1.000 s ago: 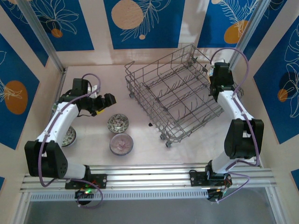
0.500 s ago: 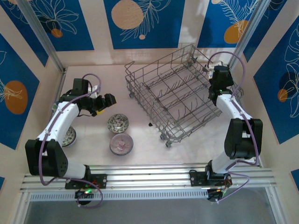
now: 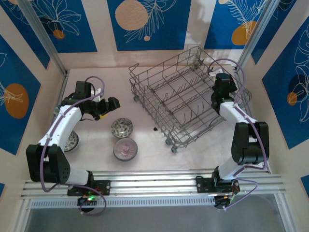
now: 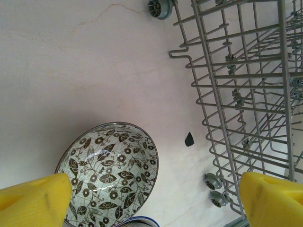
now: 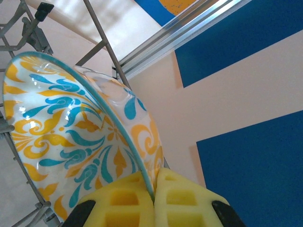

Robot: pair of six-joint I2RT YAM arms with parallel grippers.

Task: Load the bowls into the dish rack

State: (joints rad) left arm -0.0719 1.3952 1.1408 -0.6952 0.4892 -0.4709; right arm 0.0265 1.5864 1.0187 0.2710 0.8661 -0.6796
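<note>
Between the right fingers (image 5: 124, 204), part of the bowl (image 5: 71, 137) seems hidden.

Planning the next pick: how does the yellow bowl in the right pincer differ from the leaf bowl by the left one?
The yellow bowl has yellow-blue scrolls, the leaf bowl dark leaves on pale glaze. The right pincer clamps the yellow bowl's rim; the leaf bowl lies free on the table by the open left pincer. The yellow bowl is tilted; the leaf bowl sits mouth up. Both are round and glazed.
</note>
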